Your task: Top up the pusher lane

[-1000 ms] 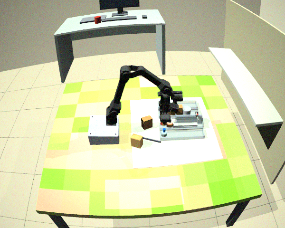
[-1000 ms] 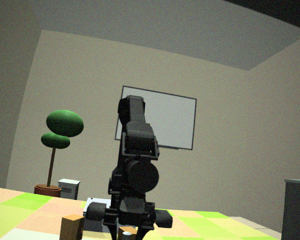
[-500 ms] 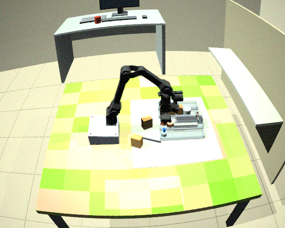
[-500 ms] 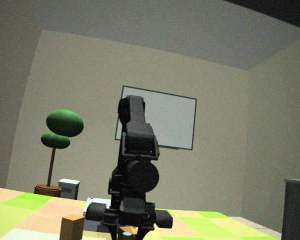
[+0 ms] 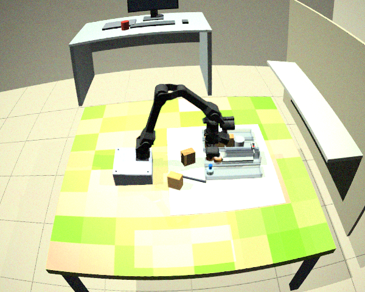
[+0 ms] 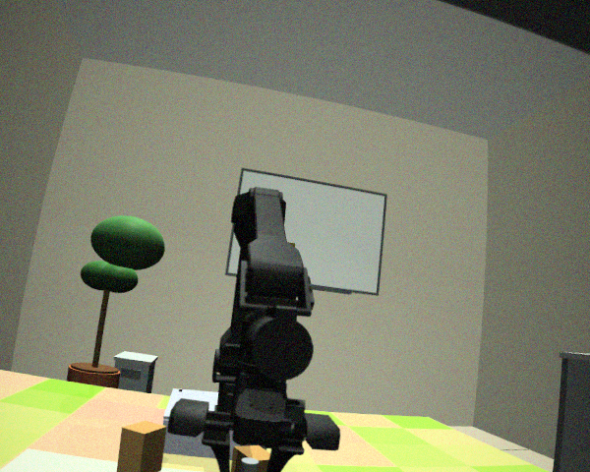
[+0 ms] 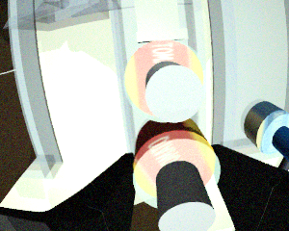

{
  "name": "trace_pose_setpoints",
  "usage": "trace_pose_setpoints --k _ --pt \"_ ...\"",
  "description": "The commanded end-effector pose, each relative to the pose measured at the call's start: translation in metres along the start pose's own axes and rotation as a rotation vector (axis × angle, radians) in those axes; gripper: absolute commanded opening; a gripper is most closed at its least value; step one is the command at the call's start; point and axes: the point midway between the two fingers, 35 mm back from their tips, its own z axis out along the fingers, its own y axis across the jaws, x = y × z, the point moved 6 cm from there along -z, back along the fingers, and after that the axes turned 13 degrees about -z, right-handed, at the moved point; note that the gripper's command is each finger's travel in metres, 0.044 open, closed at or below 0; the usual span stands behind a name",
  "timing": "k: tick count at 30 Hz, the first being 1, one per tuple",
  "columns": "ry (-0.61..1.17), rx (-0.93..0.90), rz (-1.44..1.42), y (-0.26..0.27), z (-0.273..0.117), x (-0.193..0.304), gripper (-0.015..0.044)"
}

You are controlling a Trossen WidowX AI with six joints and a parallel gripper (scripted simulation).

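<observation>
The arm (image 5: 185, 90) (image 6: 272, 274) rises from its base (image 5: 120, 181), bends over at a high elbow and slopes down to the gripper (image 5: 212, 154) (image 6: 249, 459) (image 7: 175, 178), which points downward over the front end of the rack (image 5: 234, 176) on the table (image 5: 163, 245) (image 6: 382, 446); seen from outside, the forearm comes toward the viewer, with the wrist low and the two fingers hanging side by side. The gripper is closed on the new jar (image 7: 195, 149), one dark finger on each side of it. That jar has a red and yellow body, a dark neck and a pale top, and it is at the front of the middle lane (image 7: 127, 96), just in front of the old jar (image 5: 217, 159) (image 7: 135, 79), which has the same colours; whether the new one is down on the lane floor I can't quite tell from these angles. White letters on the old jar seem to read "TOM", the rest out of sight, while those on the new one are too washed out to be sure of. A blue-topped bottle (image 5: 210, 170) (image 7: 267, 126) stands in the neighbouring lane, and two tan boxes (image 5: 188, 157) (image 6: 141, 449) stand on the table between base and rack
</observation>
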Motion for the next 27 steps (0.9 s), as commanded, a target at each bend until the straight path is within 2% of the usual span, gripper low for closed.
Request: trace_pose_setpoints --k 1,27 --pt "-0.026 0.002 -0.004 -0.0008 -0.0008 -0.0054 0.0000" --pt "-0.026 0.002 -0.004 -0.0008 0.0080 -0.0055 0.0000"
